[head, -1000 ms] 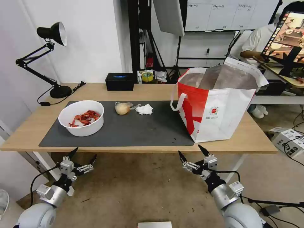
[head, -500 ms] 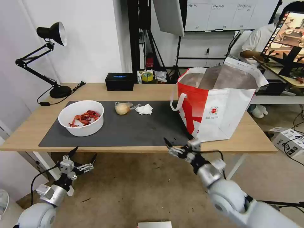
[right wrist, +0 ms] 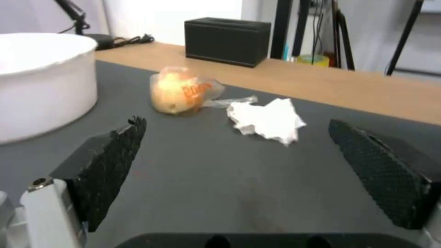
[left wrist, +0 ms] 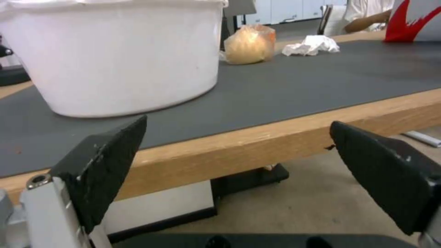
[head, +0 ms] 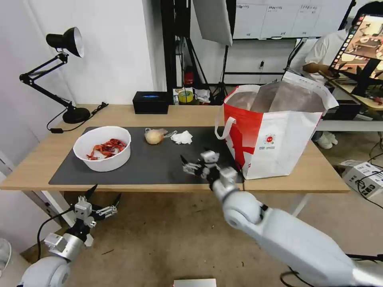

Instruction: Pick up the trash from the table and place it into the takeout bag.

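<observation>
R pincer [head: 190, 165] hovers over the dark mat [head: 159, 167] nr the bench's [head: 119, 113] front edge, jaws wide apart, nothing held, aimed at the crumpled tissue [head: 182, 137] & wrapped tan lump [head: 154, 136] mid-mat. White bowl of red shells [head: 103, 148] sits twd the mat's left end. Takeout bag [head: 275, 131] stands at the bench's right end. L pincer [head: 101, 199] waits below the front edge, spread open, empty.

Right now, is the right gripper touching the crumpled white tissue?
Apart. In the right wrist view, the open right gripper sits short of the crumpled white tissue, with bare dark grey mat showing between its fingers and the tissue.
</observation>
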`<state>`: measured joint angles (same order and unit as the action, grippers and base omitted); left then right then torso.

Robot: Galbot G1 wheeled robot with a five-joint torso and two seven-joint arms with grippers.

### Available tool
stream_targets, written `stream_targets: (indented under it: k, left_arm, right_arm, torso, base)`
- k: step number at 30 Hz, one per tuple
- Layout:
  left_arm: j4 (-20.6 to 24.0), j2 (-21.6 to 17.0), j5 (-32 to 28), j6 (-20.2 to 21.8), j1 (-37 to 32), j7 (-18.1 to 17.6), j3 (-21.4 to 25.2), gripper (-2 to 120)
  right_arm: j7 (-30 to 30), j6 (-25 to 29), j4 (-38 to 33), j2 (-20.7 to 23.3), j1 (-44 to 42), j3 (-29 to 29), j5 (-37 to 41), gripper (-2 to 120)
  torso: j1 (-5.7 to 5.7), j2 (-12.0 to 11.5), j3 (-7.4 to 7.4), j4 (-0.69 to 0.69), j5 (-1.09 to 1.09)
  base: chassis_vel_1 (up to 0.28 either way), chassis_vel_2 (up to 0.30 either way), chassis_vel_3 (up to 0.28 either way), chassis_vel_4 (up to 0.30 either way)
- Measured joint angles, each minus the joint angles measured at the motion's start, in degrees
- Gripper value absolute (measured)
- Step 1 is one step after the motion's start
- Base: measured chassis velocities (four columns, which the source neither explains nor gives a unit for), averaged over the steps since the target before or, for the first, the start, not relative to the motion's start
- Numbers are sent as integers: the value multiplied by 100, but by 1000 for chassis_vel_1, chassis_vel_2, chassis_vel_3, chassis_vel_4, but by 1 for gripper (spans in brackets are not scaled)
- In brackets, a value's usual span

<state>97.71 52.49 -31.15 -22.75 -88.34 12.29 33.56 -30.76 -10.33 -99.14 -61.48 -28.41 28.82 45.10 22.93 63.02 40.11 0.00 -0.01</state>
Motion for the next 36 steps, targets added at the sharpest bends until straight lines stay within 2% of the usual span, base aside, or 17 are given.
stream_targets:
  k: [1,4,5,8,24,29,33,36]
  left_arm:
    - [0,0,0,0,0,0,0,100]
    - [16,28,2,0,15,-15,-11,100]
    - [16,28,2,0,15,-15,-11,100]
    - [18,38,3,0,34,-21,-11,100]
    - [-75,119,-47,-9,170,-22,-5,100]
    - [-76,119,-49,-9,180,-22,-5,100]
    - [-101,100,-77,-22,226,-22,-4,100]
    - [-115,108,-77,-37,223,-20,-4,100]
  right_arm:
    - [0,0,0,0,0,0,0,100]
    - [-264,-245,687,-530,409,96,392,100]
    - [-264,-245,687,-530,409,96,392,100]
    - [-323,-383,1339,-920,671,102,490,100]
    - [-675,-868,3442,-2273,1444,-80,106,100]
    - [-680,-888,3528,-2333,1484,-91,86,100]
    - [-813,-1101,4070,-2635,1668,-215,6,100]
    - [-853,-1187,4158,-2670,1679,-252,5,100]
  torso:
    - [0,0,0,0,0]
    - [0,0,0,0,-1]
    - [0,0,0,0,-1]
    - [0,0,0,0,-1]
    - [0,0,0,0,-1]
    - [0,0,0,0,-1]
    - [0,0,0,-1,0]
    - [0,0,0,0,0]
  base:
    - [0,0,0,0]
    - [0,0,0,0]
    - [0,0,0,0]
    - [0,0,0,0]
    - [0,0,0,0]
    - [0,0,0,0]
    - [0,0,0,0]
    - [0,0,0,0]
